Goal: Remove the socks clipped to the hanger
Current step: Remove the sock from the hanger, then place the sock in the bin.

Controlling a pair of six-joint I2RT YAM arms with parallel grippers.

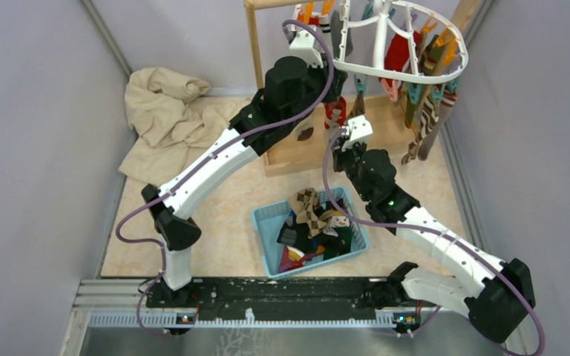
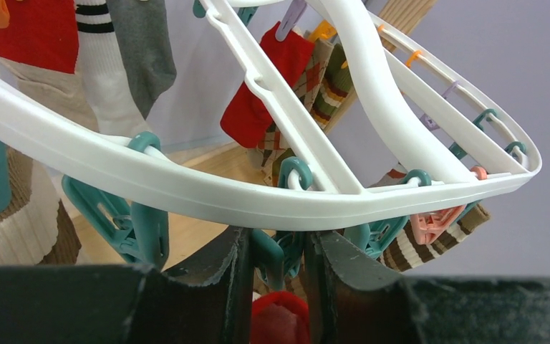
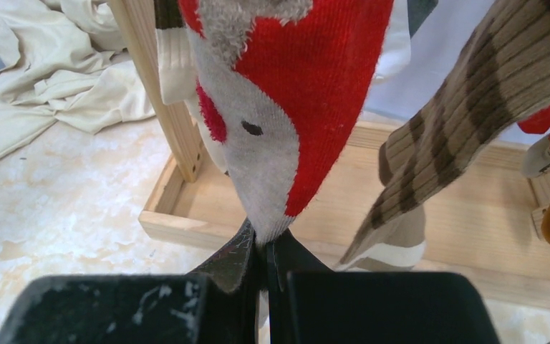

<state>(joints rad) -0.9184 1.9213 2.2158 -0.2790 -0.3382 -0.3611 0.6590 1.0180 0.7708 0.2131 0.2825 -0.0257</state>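
Two tools, both closed. My left tool [image 2: 278, 242] is up at the near rim of the white hanger [image 2: 186, 190], fingers squeezed on a teal clip [image 2: 266, 258] that hangs under the rim, with red fabric just below it between the fingers. My right tool [image 3: 265, 251] sits lower, pinched shut on the toe tip of a red-and-grey sock [image 3: 293, 100] that hangs straight down over the base of the wooden stand [image 3: 150, 93]. A brown striped sock [image 3: 458, 129] hangs just beside it on the right. More socks [image 1: 424, 119] are clipped round the hanger's far side. The blue basket [image 1: 263, 222] on the worktop [image 1: 215, 222] between my arms holds several loose socks [image 1: 312, 222]. The beige cloth [image 1: 163, 119] is heaped far left.
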